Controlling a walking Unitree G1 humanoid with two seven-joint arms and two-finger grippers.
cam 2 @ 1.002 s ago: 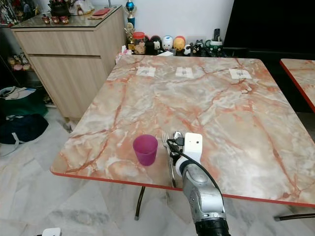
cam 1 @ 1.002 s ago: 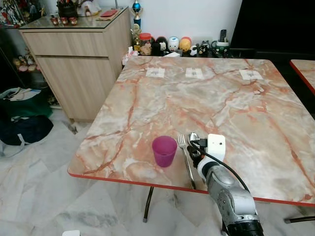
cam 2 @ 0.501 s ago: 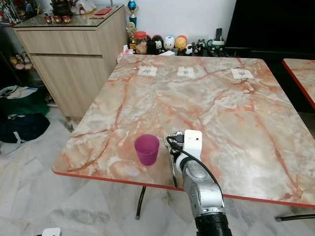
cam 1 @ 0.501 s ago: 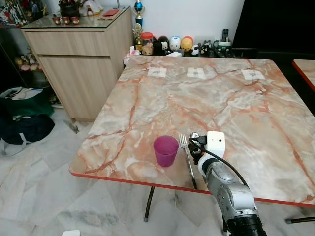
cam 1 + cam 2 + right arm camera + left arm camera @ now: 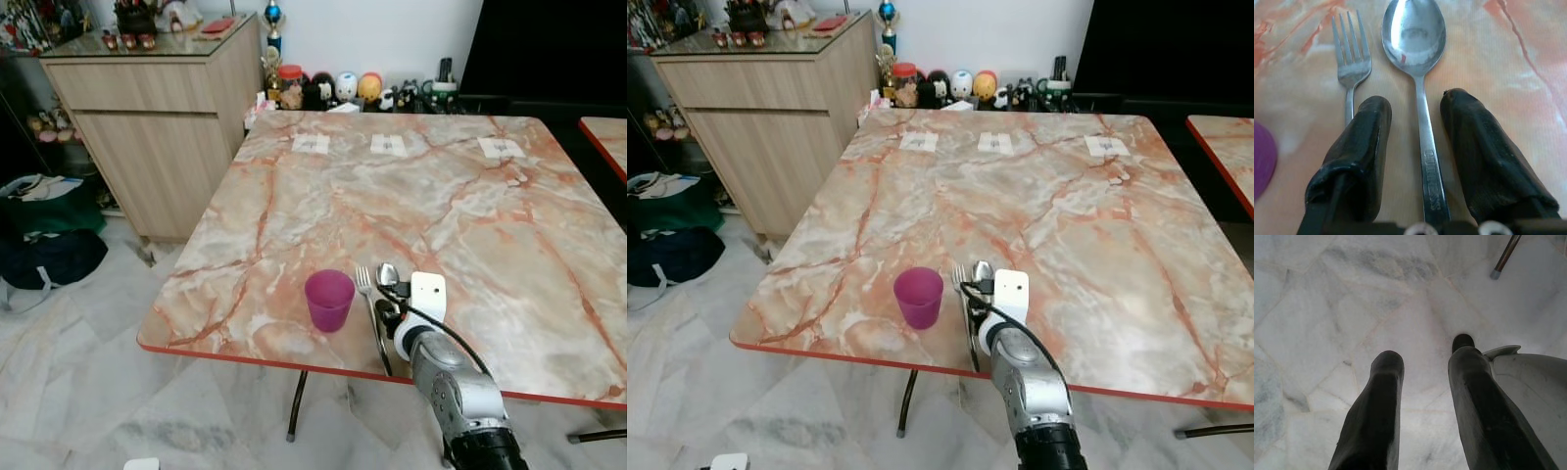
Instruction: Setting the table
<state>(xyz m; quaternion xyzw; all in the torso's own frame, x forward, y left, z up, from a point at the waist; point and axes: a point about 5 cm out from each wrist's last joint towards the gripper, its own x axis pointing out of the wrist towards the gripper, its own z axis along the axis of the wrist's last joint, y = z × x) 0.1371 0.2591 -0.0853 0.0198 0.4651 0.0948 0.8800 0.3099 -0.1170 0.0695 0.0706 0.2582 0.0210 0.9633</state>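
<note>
A silver spoon (image 5: 1415, 34) and a fork (image 5: 1352, 63) lie side by side on the marble table (image 5: 441, 196), near its front edge. My right gripper (image 5: 1415, 100) is open low over the table. Its two black fingers (image 5: 1369, 132) straddle the spoon's handle without pinching it. The fork's handle runs just outside one finger. In the left eye view the spoon's bowl (image 5: 386, 274) shows just ahead of the right wrist. A purple cup (image 5: 327, 300) stands upright just left of the fork (image 5: 370, 313). My left gripper (image 5: 1422, 357) hangs open over the floor.
A wooden cabinet (image 5: 157, 127) stands beyond the table's left side, and bags (image 5: 49, 245) lie on the floor beside it. Figurines (image 5: 343, 90) line the far edge. White cards (image 5: 312, 143) lie on the far part of the table. A second table (image 5: 607, 137) is at the right.
My right arm has moved down a little, uncovering the spoon's bowl. The cup, fork and spoon have not moved.
</note>
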